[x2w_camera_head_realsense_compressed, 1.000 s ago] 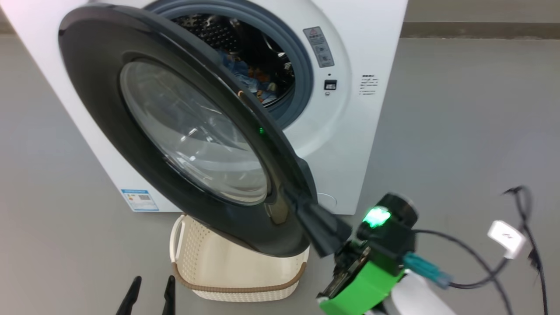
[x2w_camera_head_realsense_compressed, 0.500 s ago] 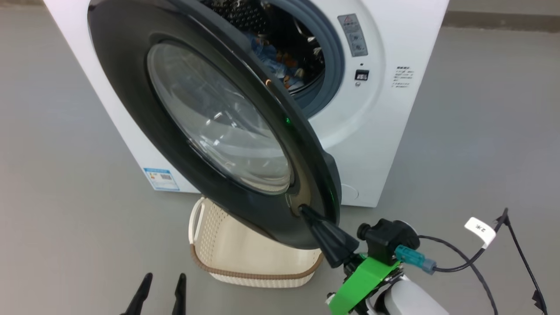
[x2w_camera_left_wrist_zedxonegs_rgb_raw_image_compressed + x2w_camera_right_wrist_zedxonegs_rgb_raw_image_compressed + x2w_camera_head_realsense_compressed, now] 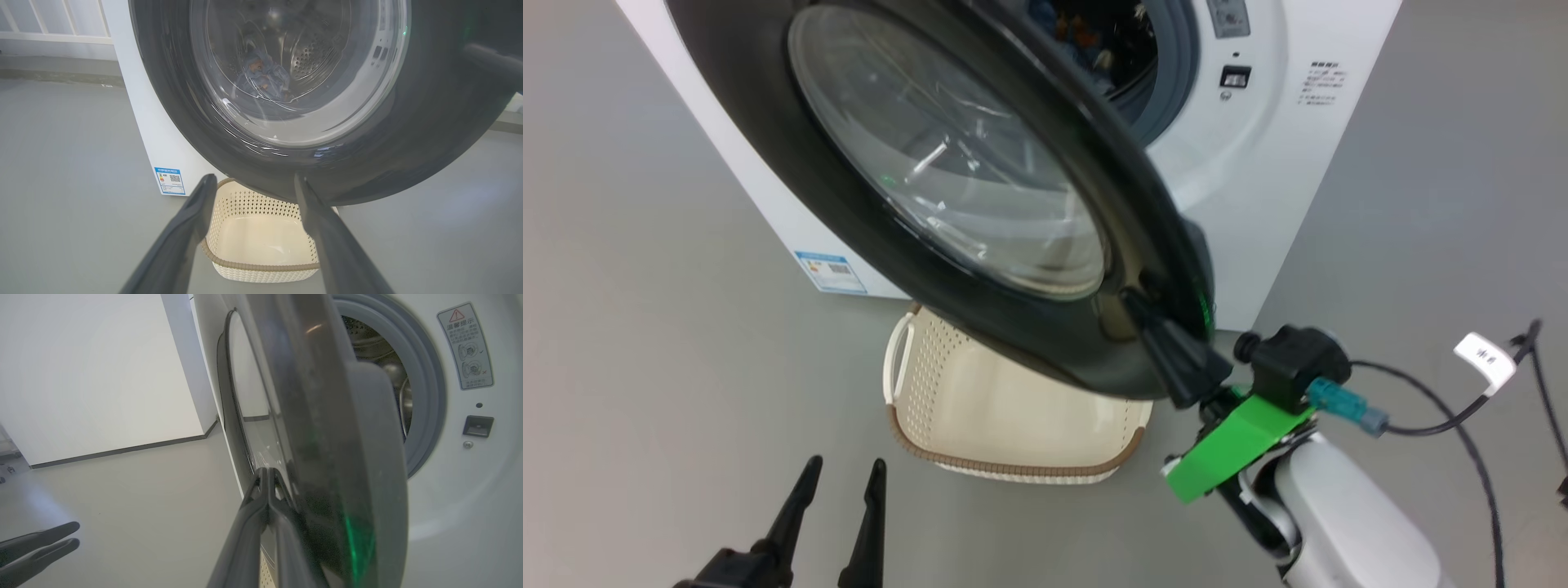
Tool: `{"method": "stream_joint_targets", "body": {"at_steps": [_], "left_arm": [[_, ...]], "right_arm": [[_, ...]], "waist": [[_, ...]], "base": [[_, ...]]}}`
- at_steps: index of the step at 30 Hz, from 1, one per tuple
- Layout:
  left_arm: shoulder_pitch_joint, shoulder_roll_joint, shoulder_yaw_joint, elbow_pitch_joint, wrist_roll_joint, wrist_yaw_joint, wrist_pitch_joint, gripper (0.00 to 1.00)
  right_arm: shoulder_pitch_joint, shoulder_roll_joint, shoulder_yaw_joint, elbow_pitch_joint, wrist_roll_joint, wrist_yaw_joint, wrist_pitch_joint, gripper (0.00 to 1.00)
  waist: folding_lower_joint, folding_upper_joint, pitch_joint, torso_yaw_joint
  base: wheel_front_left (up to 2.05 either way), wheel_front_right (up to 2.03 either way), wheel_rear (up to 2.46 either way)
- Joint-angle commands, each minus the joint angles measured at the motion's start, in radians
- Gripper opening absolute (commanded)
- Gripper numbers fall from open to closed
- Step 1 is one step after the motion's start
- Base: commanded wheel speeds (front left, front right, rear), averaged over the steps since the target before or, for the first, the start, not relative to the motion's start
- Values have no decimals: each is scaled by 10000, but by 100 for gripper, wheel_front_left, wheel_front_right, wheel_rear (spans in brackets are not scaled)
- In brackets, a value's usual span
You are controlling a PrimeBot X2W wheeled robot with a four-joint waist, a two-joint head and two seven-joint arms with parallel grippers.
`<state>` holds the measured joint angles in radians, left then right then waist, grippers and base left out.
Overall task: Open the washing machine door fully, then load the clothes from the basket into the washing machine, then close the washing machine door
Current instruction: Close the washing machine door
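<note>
The right gripper (image 3: 1147, 318) swings the door (image 3: 792, 188) nearer shut.
Jaws pressed together, it pushes the door's 4 o'clock edge; clothes (image 3: 265, 75) lie in the washing machine (image 3: 1258, 188), basket (image 3: 1013, 469) empty at 6 o'clock; left gripper (image 3: 845, 465) idles open. Only closing remains.

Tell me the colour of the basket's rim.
Brown with a woven look, around the cream basket; the head view shows it best.

I see a smooth grey floor (image 3: 645, 343), evenly lit, meeting a plain white wall (image 3: 81, 367) along a dark skirting strip (image 3: 122, 449); pale bars (image 3: 53, 38) cross my left wrist view's top-left corner.
</note>
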<state>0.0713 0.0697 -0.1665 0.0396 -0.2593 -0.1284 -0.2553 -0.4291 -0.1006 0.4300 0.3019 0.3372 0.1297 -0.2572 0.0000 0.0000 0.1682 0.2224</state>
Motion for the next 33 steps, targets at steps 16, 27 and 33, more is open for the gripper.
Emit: {"method": "stream_joint_targets", "body": {"at_steps": [16, 27, 33], "left_arm": [[-928, -150, -5, -642, -90, -23, -65, 100], [-1429, -189, -558, -1138, -260, -23, -65, 100], [-1777, -192, -1145, -1429, -439, -23, -65, 100]], "right_arm": [[-1915, -753, -828, -494, -319, 10, -46, 0], [-3441, -1458, -1208, -374, -445, 10, -46, 0], [-4343, -1861, -1625, 13, -617, 10, -46, 0]], "waist": [[0, 0, 1689, 516], [0, 0, 2778, 838], [0, 0, 3200, 1123]], "base": [[0, 0, 0], [0, 0, 0], [0, 0, 0]]}}
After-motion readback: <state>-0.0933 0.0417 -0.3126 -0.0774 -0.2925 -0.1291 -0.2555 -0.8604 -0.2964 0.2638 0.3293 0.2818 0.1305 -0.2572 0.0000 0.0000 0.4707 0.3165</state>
